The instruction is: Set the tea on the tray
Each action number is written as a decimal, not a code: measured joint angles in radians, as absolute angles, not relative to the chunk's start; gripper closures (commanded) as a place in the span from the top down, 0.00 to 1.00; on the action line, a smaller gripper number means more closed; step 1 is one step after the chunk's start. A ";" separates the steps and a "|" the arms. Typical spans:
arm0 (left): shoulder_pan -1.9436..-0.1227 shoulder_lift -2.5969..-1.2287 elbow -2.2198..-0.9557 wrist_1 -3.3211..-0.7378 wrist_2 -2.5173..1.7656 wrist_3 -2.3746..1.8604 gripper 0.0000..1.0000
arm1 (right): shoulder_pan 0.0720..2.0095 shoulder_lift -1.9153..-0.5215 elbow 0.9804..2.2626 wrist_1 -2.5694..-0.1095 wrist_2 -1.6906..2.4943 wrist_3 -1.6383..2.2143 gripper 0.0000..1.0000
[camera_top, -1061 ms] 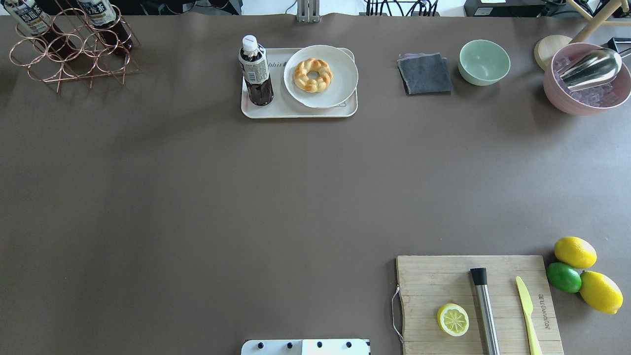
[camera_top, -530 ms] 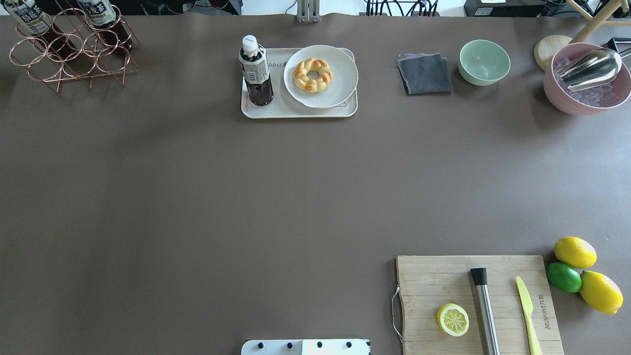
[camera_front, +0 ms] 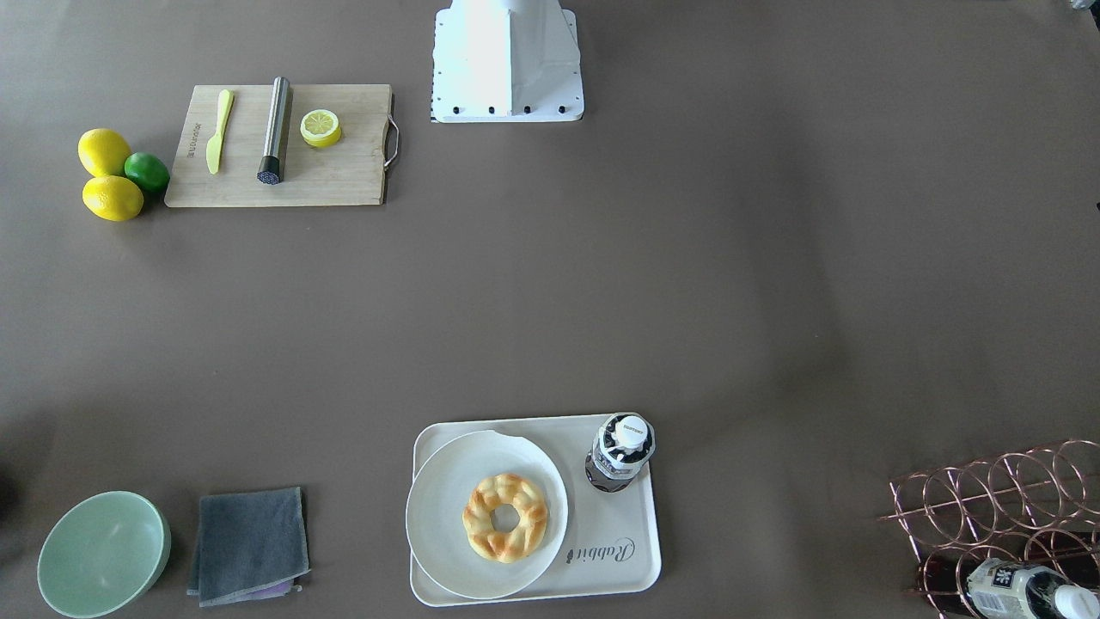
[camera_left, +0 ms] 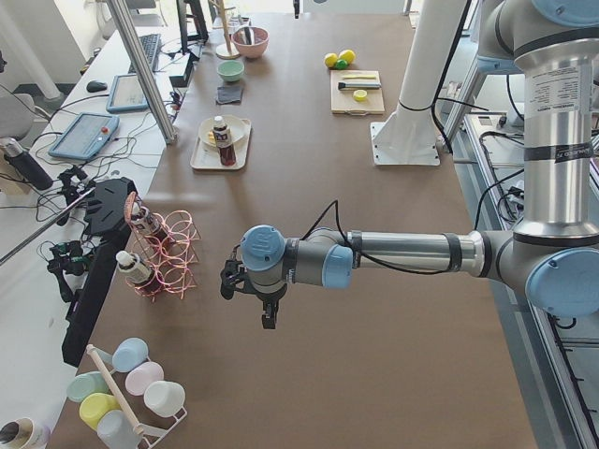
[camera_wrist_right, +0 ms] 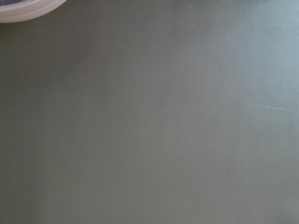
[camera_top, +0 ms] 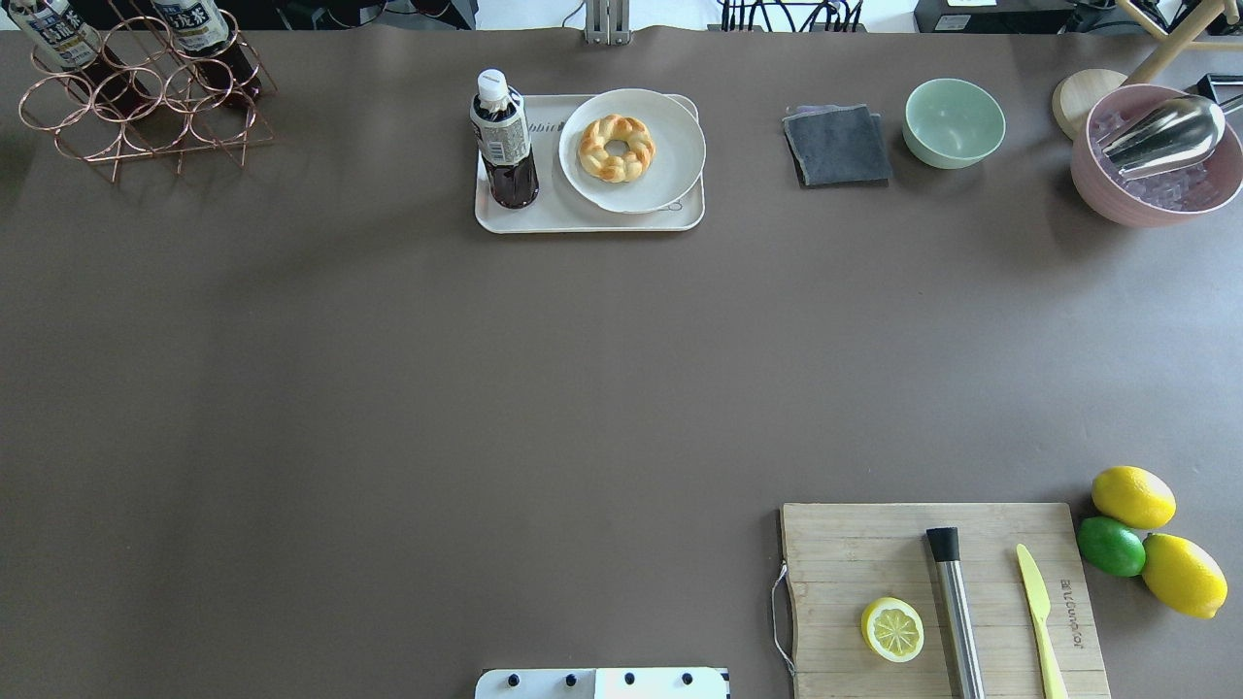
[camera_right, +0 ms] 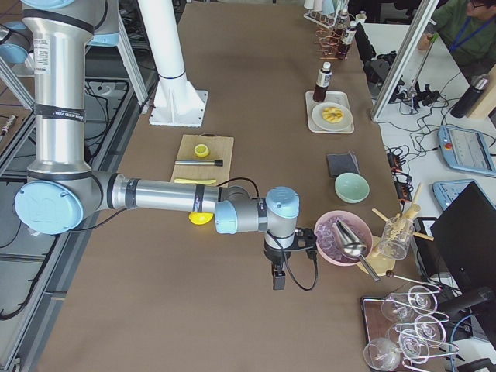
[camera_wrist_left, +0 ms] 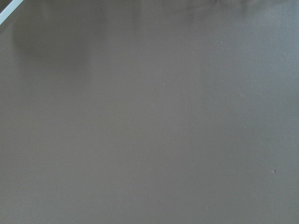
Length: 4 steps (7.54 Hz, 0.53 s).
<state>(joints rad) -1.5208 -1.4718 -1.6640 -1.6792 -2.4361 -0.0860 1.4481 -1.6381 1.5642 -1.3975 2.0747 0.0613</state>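
Note:
The tea bottle [camera_top: 505, 141], with dark liquid, a white cap and a printed label, stands upright on the left end of the cream tray [camera_top: 583, 219], beside a round plate. It also shows in the front-facing view [camera_front: 620, 451] on the tray [camera_front: 619, 537]. No gripper touches it. My left gripper [camera_left: 269, 316] hangs over bare table near the copper rack, far from the tray. My right gripper [camera_right: 279, 279] hangs beside the pink bowl. Both show only in the side views, so I cannot tell whether they are open or shut. Both wrist views show mostly bare table, the right one also the pink bowl's rim.
A copper wire rack [camera_top: 146, 107] at the far left holds two alike bottles [camera_top: 199, 29]. The white plate [camera_top: 670, 165] on the tray holds a braided pastry [camera_top: 616, 148]. A grey cloth [camera_top: 837, 146], green bowl [camera_top: 954, 121], pink ice bowl [camera_top: 1156, 199], cutting board [camera_top: 874, 553] and citrus fruits [camera_top: 1132, 496] lie to the right.

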 measured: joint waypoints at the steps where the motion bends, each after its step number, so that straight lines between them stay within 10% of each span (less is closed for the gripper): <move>1: -1.518 -1.471 -1.661 -1.678 -2.436 -0.086 0.99 | 1.448 -1.638 1.564 -1.397 2.076 0.061 1.00; 4: -1.515 -1.455 -1.662 -1.677 -2.435 -0.087 0.99 | 1.448 -1.636 1.571 -1.397 2.080 0.061 1.00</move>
<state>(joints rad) -1.5147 -1.4553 -1.6615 -1.6767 -2.4348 -0.0865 1.4481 -1.6363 1.5714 -1.3974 2.0797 0.0613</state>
